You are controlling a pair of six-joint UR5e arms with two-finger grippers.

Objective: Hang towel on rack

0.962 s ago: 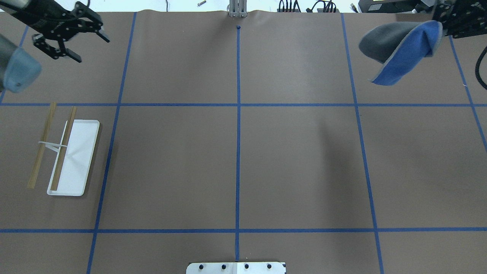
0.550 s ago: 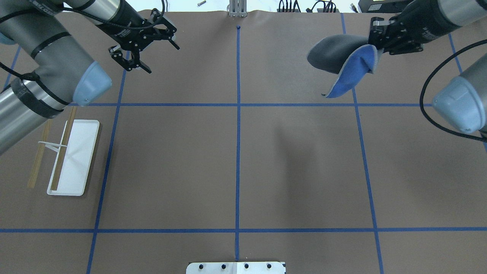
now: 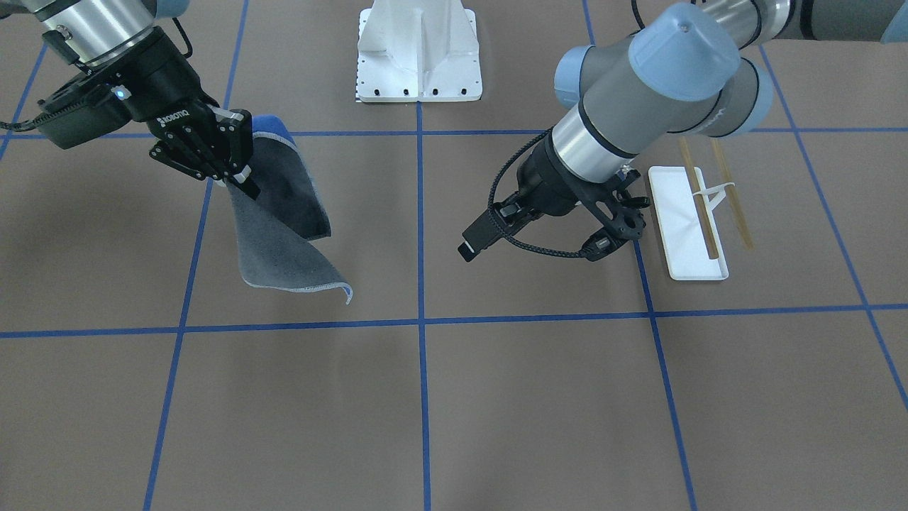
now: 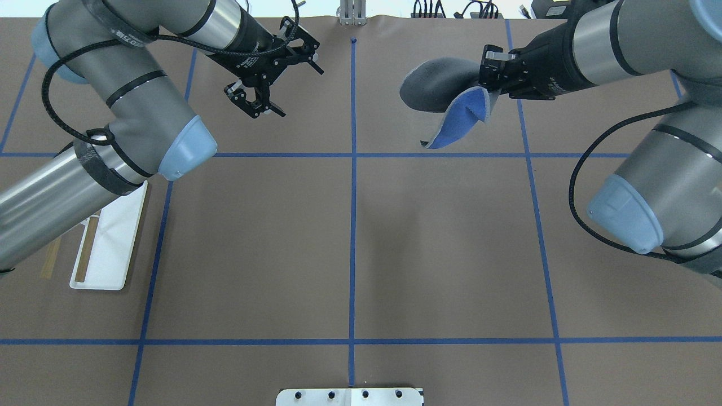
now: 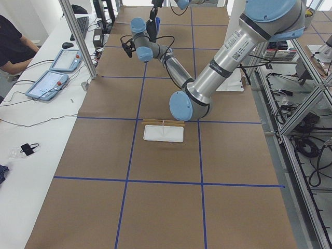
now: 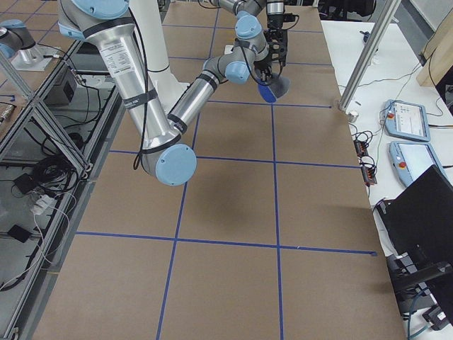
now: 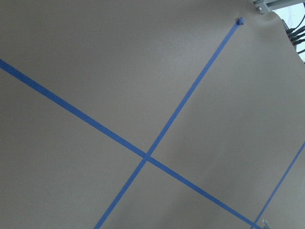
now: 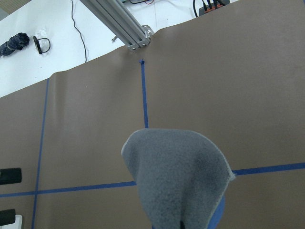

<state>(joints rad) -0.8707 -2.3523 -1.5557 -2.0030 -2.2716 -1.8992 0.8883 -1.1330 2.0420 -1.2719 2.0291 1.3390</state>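
My right gripper (image 4: 488,73) is shut on one edge of the towel (image 4: 440,84) and holds it above the table at the far right of centre. The towel hangs folded, grey side up with the blue side (image 4: 459,121) showing below. It also shows in the front view (image 3: 284,234) and as a grey fold in the right wrist view (image 8: 181,176). My left gripper (image 4: 300,93) is open and empty at the far left of centre, apart from the towel. The rack (image 3: 684,227) stands at the left, with two wooden rods (image 3: 702,206) over a white base. My left arm partly hides the rack in the overhead view (image 4: 107,248).
A white bolted pedestal (image 3: 418,50) sits at the robot's edge of the table. Blue tape lines cross the brown table cover (image 4: 350,237). Tablets and cables lie on the white bench past the far edge (image 5: 46,85). A seated person is at that bench.
Both arms have swung in towards the table's centre line. The right gripper carried the towel leftwards. The left arm now covers part of the rack in the overhead view.
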